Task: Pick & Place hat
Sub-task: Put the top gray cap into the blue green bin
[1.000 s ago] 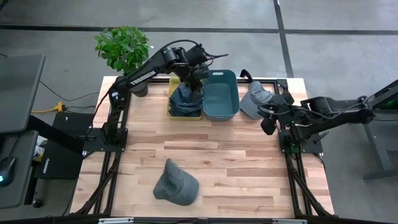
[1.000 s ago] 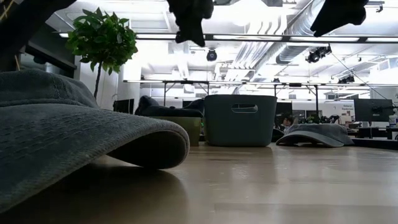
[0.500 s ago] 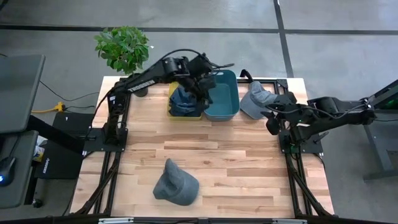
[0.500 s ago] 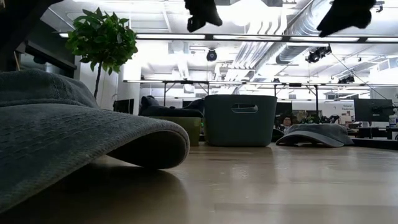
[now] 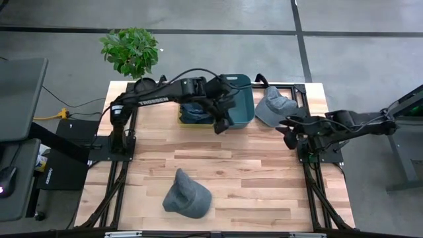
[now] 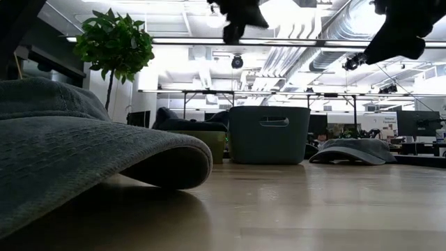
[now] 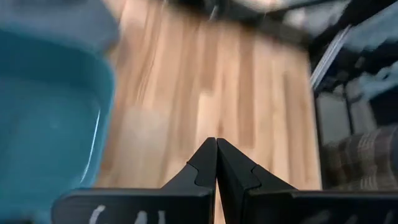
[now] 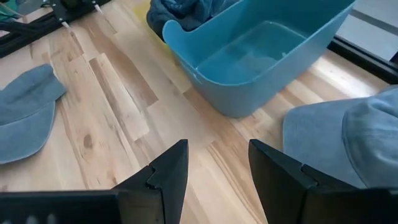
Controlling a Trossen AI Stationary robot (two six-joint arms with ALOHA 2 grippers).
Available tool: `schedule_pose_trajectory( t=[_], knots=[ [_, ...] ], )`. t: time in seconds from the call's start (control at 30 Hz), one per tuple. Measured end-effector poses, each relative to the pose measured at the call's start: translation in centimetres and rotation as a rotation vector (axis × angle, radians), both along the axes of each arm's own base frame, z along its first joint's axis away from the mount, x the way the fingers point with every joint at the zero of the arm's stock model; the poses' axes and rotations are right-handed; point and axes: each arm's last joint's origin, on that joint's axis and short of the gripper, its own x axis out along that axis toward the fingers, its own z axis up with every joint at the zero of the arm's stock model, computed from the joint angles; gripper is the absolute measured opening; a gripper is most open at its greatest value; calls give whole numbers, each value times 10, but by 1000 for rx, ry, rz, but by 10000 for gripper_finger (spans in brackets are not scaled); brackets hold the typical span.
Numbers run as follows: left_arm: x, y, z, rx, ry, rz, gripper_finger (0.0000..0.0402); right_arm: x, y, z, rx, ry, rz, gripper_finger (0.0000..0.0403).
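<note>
Three hats show. A dark blue hat [image 5: 193, 110] lies in the yellow-green bin [image 5: 186, 123]. A light grey-blue cap [image 5: 269, 106] rests flat on the table to the right of the blue bin [image 5: 239, 112]. A grey hat [image 5: 187, 194] sits near the table's near edge. My left gripper [image 5: 221, 124], shut [image 7: 216, 163], hovers over the blue bin's near rim and holds nothing. My right gripper [image 5: 289, 134], open [image 8: 217, 168], hangs above the wood just nearside of the light cap [image 8: 351, 134].
A potted plant [image 5: 130, 50] stands at the table's far left corner. The blue bin [image 8: 261, 56] holds nothing that I can see. Bare wood lies across the table's middle [image 5: 218, 158] between the bins and the grey hat. The near hat fills the low view's left [image 6: 83, 150].
My left gripper has swung from above the yellow-green bin toward the table's right and near edge, across the blue bin to its near rim. The dark blue hat stays in its bin. My right gripper has drifted slightly toward the near edge.
</note>
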Motion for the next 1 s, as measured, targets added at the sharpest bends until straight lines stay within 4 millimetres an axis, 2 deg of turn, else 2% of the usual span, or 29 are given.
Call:
schedule_pose_trajectory(
  t=[0.07, 0.13, 0.23, 0.3, 0.4, 0.47, 0.53, 0.63, 0.77, 1.0],
  knots=[
    [2, -4, -1, -11, -51, 7, 1, -2, 0, 0, -2, 5, -2, 163],
    [-8, -6, 0, -18, -41, 13, 1, -3, -1, 0, -5, 2, -13, 163],
    [-9, -10, 2, -28, -135, 25, 0, -5, -3, 1, -11, -14, -67, 163],
    [-25, -13, -2, -40, -91, 40, 0, -5, -5, 1, -8, -25, -111, 163],
    [-31, -14, 1, -42, -209, 61, 0, -5, -9, 1, -7, -20, -159, 163],
    [-51, -17, -1, -58, -176, 85, 0, -5, -13, 0, -1, -16, -201, 163],
    [-56, -17, 1, -43, -260, 107, 0, -4, -18, 0, 8, -17, -250, 163],
    [-75, -20, -10, -64, -228, 140, 0, -4, -26, 2, 35, -52, -343, 162],
    [-91, -22, -11, -58, -283, 171, 0, -5, -38, 5, 55, -95, -452, 162],
    [-120, -21, -8, -6, -304, 172, 0, 6, -59, 9, 61, -132, -469, 162]
  ],
)
